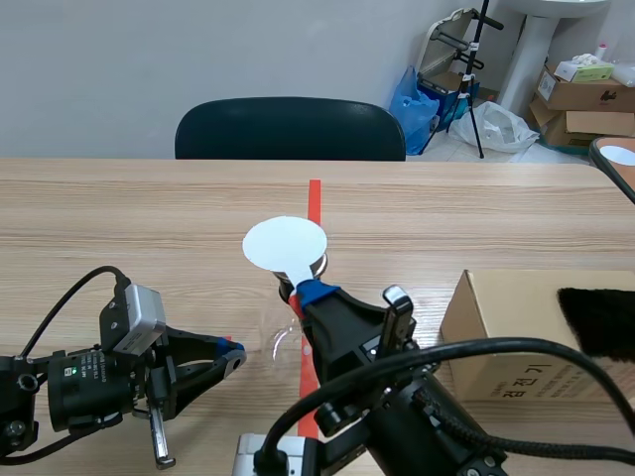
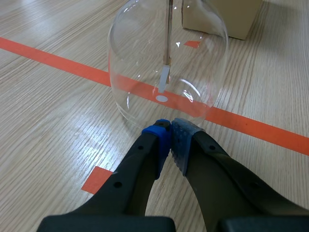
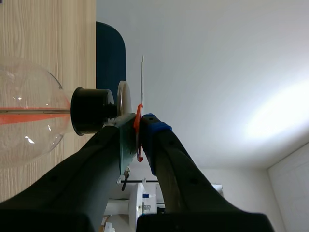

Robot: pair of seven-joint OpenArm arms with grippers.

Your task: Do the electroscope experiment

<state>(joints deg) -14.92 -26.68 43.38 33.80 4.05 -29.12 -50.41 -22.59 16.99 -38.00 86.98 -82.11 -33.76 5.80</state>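
The electroscope is a clear glass flask (image 1: 281,343) (image 2: 140,58) (image 3: 29,116) on the orange tape line, with a black stopper (image 3: 91,111) and a metal top plate (image 3: 123,96). Inside it a thin rod (image 2: 168,34) carries a pale leaf (image 2: 163,79) that hangs at a slight angle. My right gripper (image 1: 308,295) (image 3: 137,123) is shut on the red handle (image 3: 138,134) of a white disc (image 1: 285,244) (image 3: 143,79). The disc hovers just over the top plate, with a small gap between them. My left gripper (image 1: 233,355) (image 2: 170,128) is shut on nothing, its tips close to the flask's base.
A cardboard box (image 1: 516,337) (image 2: 222,17) sits to the right of the flask, with a black furry cloth (image 1: 598,322) on top. A dark chair (image 1: 290,129) stands behind the table's far edge. Boxes and bags lie on the floor at the back right.
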